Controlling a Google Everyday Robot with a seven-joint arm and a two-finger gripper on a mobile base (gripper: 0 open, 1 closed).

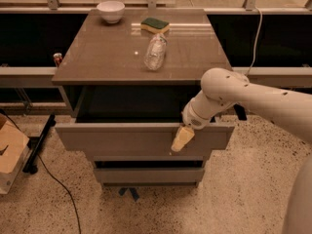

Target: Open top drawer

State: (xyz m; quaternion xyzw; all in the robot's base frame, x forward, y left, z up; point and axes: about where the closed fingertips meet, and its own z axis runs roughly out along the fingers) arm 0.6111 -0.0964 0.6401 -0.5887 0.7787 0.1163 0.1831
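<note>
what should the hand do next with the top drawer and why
Probably a short pull straight out: the hand sits on the front edge of the top drawer, right of middle, and the drawer is only partly out from under the tabletop.

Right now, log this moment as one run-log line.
top drawer: pulled partly out | gripper: at its front panel, right of centre | cabinet top: bottle on its side, sponge, bowl

The brown tabletop (97, 57) before me carries a white bowl (110, 10) at its back left, a green sponge (155, 25) farther right, and a clear bottle (155, 52) lying on its side. My gripper (181, 139) sits lower, at the top drawer (122, 139) front.
</note>
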